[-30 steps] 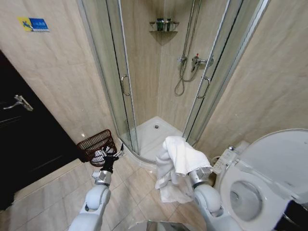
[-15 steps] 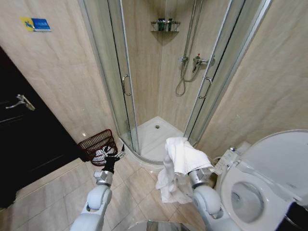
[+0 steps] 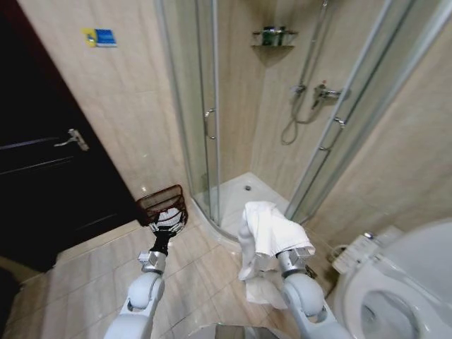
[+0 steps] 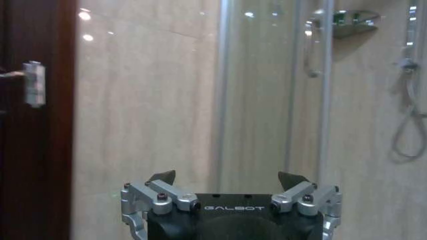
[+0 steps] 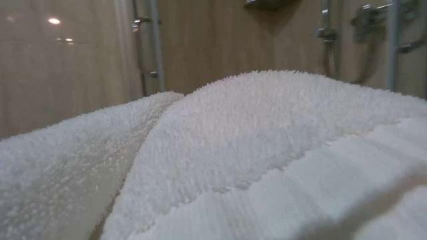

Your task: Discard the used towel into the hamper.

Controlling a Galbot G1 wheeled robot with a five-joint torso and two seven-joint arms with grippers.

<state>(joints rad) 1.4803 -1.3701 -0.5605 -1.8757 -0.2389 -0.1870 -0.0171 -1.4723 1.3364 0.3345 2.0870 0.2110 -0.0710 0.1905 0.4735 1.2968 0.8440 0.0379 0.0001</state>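
Observation:
The used towel (image 3: 272, 227), white and thick, hangs in folds from my right gripper (image 3: 286, 253), which carries it above the floor tiles in front of the shower; the cloth covers the fingers. Its pile spreads across the right wrist view (image 5: 253, 150). The hamper (image 3: 162, 201), a small dark red-brown wire basket with something white inside, stands on the floor against the wall between the dark door and the shower glass. My left gripper (image 3: 164, 227) is raised just in front of the hamper. In the left wrist view, that gripper (image 4: 227, 180) is open with nothing between its fingers.
A dark door (image 3: 49, 162) with a lever handle takes up the left side. The curved glass shower enclosure (image 3: 205, 120) and its white tray (image 3: 244, 192) lie straight ahead. A white toilet (image 3: 406, 289) stands at the right. Beige floor tiles (image 3: 92, 265) stretch toward the door.
The camera has swung left, so the shower and toilet slid right and more of the door shows. Both arms keep their pose, the towel still hanging from the right gripper.

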